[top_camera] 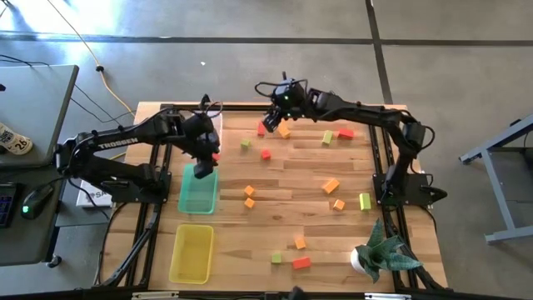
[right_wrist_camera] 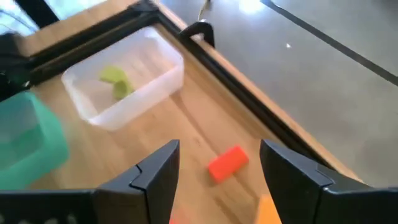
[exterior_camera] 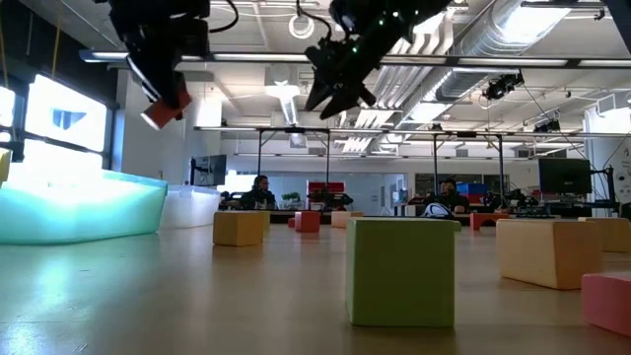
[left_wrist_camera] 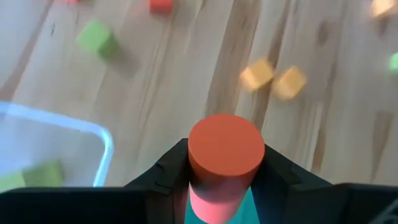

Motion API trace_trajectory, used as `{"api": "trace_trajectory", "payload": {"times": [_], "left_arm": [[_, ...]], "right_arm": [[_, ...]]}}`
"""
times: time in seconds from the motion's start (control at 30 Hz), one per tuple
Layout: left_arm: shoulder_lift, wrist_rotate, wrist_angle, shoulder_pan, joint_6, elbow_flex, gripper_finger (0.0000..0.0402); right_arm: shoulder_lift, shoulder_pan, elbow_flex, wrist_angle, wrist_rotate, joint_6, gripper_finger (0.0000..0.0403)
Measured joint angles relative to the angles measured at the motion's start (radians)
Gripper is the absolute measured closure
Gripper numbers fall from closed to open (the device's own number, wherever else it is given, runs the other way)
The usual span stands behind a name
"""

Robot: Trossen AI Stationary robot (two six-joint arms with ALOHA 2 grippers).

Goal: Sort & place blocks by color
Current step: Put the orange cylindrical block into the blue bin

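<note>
Red cylinder point(left_wrist_camera: 224, 152), clamped in left gripper point(left_wrist_camera: 225, 177) jaws: centre above green tray point(top_camera: 198, 192) before release; right gripper point(right_wrist_camera: 217, 168) jaws apart.

The overhead camera looks straight down on my whole table point(top_camera: 283, 200), both arms in frame, my left on the picture's left. The low camera sits at tabletop height, facing level across the boards into the room; a yellow-green cube point(exterior_camera: 401, 271) stands very near its lens. My left wrist camera looks steeply down past my own fingers, well above the wood, though its far blocks are blurred and which ones they are I cannot say for sure. My right wrist camera faces the table's far edge, and shares the clear tray point(right_wrist_camera: 124, 78) point(top_camera: 213, 127) with the overhead view.
</note>
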Motion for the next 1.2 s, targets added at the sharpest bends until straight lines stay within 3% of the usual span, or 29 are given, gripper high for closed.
{"api": "trace_trajectory", "payload": {"times": [0.37,0.9,1.2], "left_arm": [[0.0,-0.065,-0.197,-0.112,-0.13,-0.004,0.0292],[0.0,-0.072,-0.184,-0.233,-0.332,-0.171,0.029],[0.0,-0.037,-0.168,-0.264,-0.357,-0.216,0.0289]], "right_arm": [[0.123,-0.078,0.0,-0.004,-0.054,0.005,0.0194],[0.24,-0.106,-0.001,-0.164,-0.046,0.097,0.0194],[0.285,-0.106,-0.002,-0.209,-0.029,0.112,0.0194]]}}
